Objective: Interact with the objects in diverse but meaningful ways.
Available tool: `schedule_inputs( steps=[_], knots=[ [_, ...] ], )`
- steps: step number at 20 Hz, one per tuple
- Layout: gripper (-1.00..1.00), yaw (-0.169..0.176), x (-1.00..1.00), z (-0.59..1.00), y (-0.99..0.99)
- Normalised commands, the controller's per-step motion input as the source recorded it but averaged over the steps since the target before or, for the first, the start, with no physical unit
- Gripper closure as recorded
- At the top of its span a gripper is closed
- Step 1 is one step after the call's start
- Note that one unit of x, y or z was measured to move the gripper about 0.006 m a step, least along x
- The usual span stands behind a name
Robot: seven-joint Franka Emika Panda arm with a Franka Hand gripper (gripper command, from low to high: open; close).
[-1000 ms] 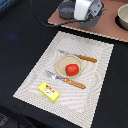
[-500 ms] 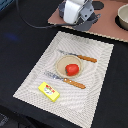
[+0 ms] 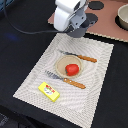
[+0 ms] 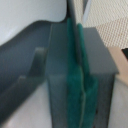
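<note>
The arm now sits lower and further toward the exterior view's left than a second ago, over the mat's far edge. One yellow box bears a red mark, unreadable. One fork and one knife flank a plate holding one tomato. One pot stands far right. The wrist view shows green pads partly open, gripping nothing.

Arm: white rounded housing, dark grey wrist section beneath, black cable trailing off. End effector: dark grey block body w/ teal-green pads partly open.
</note>
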Motion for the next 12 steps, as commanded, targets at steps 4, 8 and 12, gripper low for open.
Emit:
schedule_inputs(
  steps=[4, 8, 12],
  knots=[
    [1.0, 0.036, -0.99, -0.4, -0.07],
    [1.0, 0.06, -0.96, -0.01, 0.15],
    [1.0, 0.069, -1.0, -0.01, 0.2]
  ],
)
